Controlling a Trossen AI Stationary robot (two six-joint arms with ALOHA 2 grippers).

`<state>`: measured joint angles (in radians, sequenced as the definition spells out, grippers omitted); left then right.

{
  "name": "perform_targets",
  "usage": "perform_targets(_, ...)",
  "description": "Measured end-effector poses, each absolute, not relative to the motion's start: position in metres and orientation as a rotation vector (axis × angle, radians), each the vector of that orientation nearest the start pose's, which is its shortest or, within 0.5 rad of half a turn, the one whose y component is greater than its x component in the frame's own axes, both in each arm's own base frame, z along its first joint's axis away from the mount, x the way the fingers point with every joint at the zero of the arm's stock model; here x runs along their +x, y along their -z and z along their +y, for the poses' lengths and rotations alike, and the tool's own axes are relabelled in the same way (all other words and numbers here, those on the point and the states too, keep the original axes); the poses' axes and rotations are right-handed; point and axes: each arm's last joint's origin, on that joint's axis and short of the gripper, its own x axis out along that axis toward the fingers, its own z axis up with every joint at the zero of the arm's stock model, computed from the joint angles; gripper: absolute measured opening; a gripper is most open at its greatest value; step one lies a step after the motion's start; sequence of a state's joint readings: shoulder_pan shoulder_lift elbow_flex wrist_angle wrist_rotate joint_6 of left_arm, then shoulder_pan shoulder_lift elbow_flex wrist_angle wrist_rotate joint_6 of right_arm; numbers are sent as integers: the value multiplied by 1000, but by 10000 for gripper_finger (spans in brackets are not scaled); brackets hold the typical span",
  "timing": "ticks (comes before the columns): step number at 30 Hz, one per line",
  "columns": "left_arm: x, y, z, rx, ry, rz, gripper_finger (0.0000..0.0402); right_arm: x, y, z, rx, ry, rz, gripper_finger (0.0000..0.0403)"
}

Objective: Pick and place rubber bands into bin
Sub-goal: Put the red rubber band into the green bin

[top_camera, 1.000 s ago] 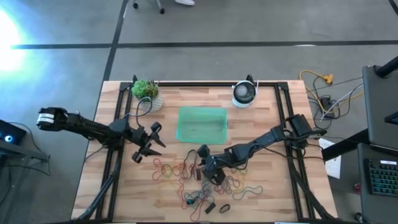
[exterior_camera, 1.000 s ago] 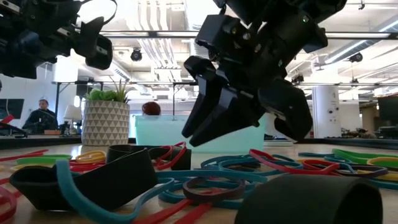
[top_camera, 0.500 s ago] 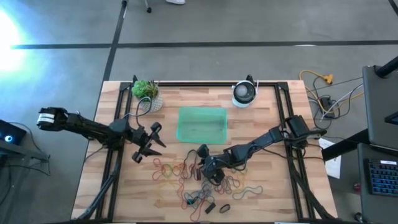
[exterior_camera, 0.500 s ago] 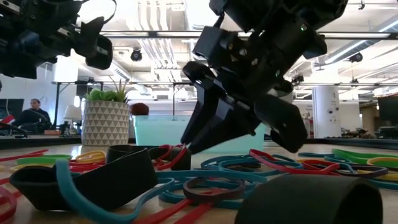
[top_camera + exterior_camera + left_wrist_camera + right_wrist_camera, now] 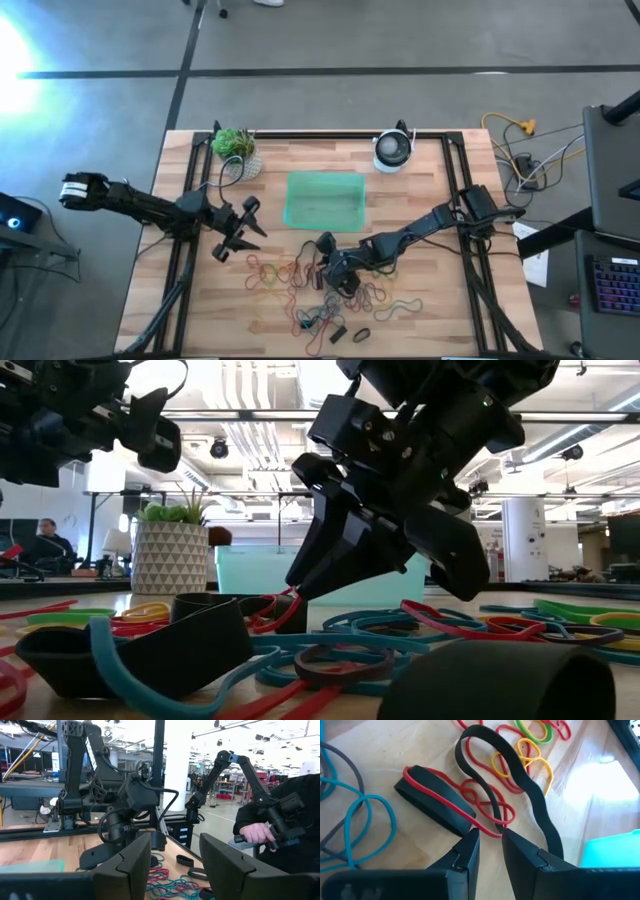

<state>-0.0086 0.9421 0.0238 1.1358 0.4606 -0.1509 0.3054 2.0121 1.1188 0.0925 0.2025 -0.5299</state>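
Many rubber bands (image 5: 310, 285) in red, yellow, green, teal and black lie loose on the wooden table, near of the green bin (image 5: 324, 200). My right gripper (image 5: 325, 266) points down into the pile. Its fingers (image 5: 490, 840) are a narrow gap apart, on either side of a thin red band (image 5: 487, 831) that lies on a wide black band (image 5: 435, 805). In the low view its tips (image 5: 296, 592) reach the red band. My left gripper (image 5: 236, 232) hangs open and empty over the table's left part, as its wrist view (image 5: 175, 862) also shows. My right gripper comes from above, slanting down, with one fingertip (image 5: 470, 845) on each side of a strand of the red band (image 5: 492, 833). The band lies partly raised off the table. A small gap still shows between the fingers, and I cannot tell whether they touch the strand.
A white pot with a green plant (image 5: 238, 152) stands at the far left, and a round white and dark device (image 5: 393, 152) at the far right. Wide black bands (image 5: 140, 640) lie near the front edge. A person's hand (image 5: 252, 834) shows beyond the table.
My right gripper has shifted slightly sideways and closed a little, bringing its fingertips to the red band in the pile. The bands lie as before.
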Motion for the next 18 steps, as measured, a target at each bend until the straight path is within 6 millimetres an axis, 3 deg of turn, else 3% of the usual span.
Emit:
perform_targets(11,153,-179,-14,-98,482,-178,154,385,-120,117,-698,-327,707,75)
perform_targets(18,153,-179,-14,-98,482,-178,154,386,-108,118,-706,-335,720,75)
